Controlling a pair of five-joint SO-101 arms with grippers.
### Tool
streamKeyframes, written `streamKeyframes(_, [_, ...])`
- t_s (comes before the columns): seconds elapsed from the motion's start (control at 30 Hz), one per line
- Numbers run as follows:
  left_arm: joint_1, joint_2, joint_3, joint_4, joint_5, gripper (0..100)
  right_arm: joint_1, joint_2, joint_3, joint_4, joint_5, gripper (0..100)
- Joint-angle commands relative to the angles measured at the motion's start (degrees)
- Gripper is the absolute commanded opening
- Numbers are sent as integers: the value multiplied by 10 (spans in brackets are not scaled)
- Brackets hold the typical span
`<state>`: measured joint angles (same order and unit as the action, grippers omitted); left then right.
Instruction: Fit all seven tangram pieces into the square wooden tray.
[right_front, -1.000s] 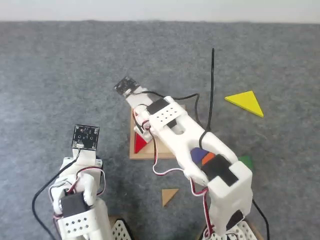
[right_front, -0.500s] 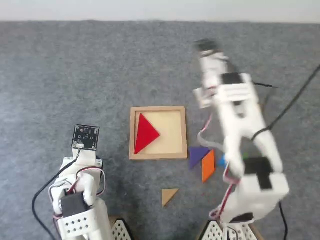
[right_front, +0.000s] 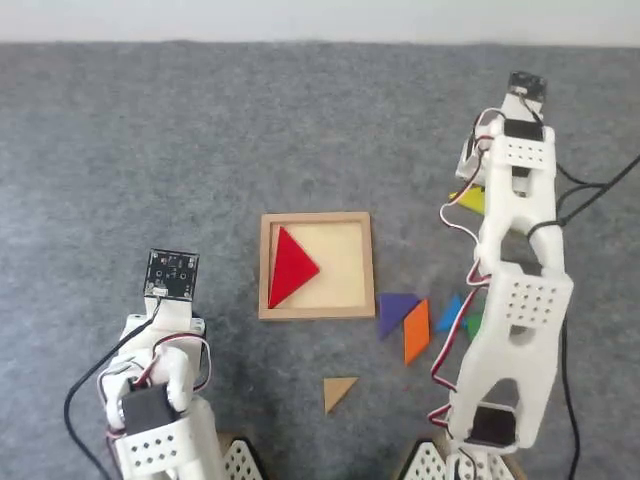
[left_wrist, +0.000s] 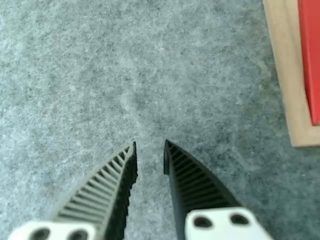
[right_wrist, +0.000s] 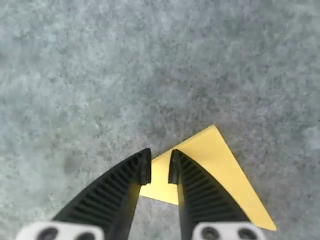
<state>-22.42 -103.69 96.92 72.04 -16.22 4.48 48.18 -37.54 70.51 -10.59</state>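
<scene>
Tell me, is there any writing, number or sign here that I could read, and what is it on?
None can be read.
The wooden tray, the red triangle in it and the yellow triangle are plain.
The small black board on one arm has pale specks, too small to tell whether they are print.

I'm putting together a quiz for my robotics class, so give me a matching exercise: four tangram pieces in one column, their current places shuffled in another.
Pieces
1. red triangle
2. yellow triangle
3. tan triangle
4. purple piece

Places
a. next to the orange piece
b. in the wooden tray
c. under the right gripper
d. alone on the carpet, no gripper near

Pairs: 1-b, 2-c, 3-d, 4-a
</scene>
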Motion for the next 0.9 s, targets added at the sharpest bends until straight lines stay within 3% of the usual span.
streamKeyframes(0.0, [2, -7, -5, 4, 4, 87, 4, 12, -76, 33, -9, 86])
streamKeyframes(0.27, [2, -7, -5, 4, 4, 87, 35, 53, -148, 29, -8, 85])
streamKeyframes(0.4, [2, -6, -5, 4, 4, 87, 43, 67, -150, 21, -4, 16])
streamKeyframes(0.67, [2, -6, -5, 4, 4, 87, -3, 67, -150, 91, 147, 9])
streamKeyframes(0.87, [2, -6, -5, 4, 4, 87, -97, 73, -148, 153, 347, 9])
